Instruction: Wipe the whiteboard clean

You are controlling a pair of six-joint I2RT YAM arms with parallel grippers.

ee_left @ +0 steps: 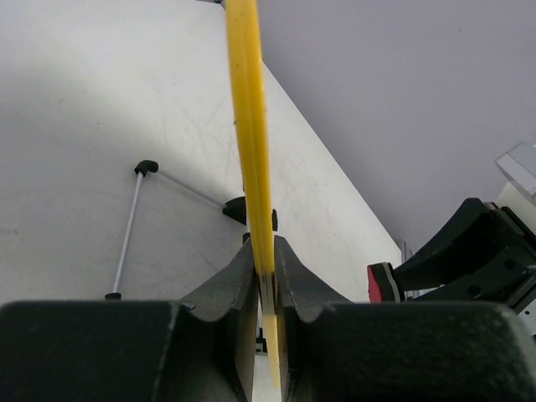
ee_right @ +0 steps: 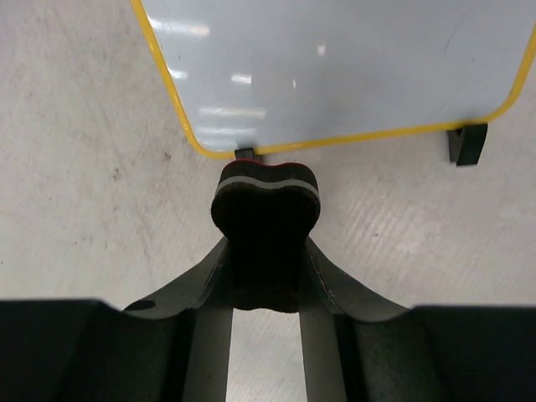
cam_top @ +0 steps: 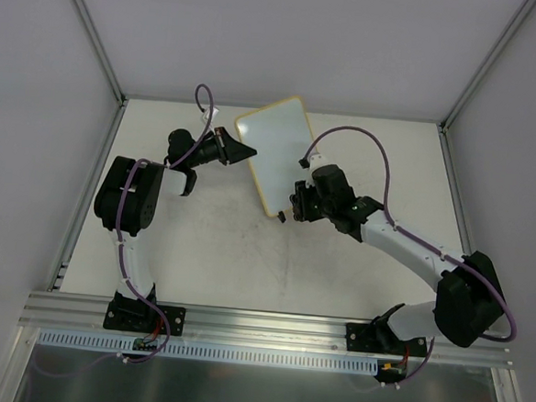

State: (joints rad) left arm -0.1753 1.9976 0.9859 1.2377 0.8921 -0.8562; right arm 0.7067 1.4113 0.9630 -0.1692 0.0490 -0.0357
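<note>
The whiteboard (cam_top: 273, 151) lies skewed at the back middle of the table, its white face bare of marks inside a yellow frame. My left gripper (cam_top: 242, 151) is shut on its left edge. In the left wrist view the yellow frame (ee_left: 249, 126) runs edge-on between the closed jaws of the left gripper (ee_left: 265, 251). My right gripper (cam_top: 295, 205) is shut on a black eraser block (ee_right: 266, 205) with a red back. The block sits just off the near edge of the whiteboard (ee_right: 335, 67), beside a black foot (ee_right: 245, 154). A second foot (ee_right: 466, 142) shows at the right.
Grey walls and metal posts (cam_top: 95, 42) enclose the pale table (cam_top: 201, 242). An aluminium rail (cam_top: 268, 325) carries both arm bases at the near edge. A thin white rod with black ends (ee_left: 126, 234) shows beside the board in the left wrist view.
</note>
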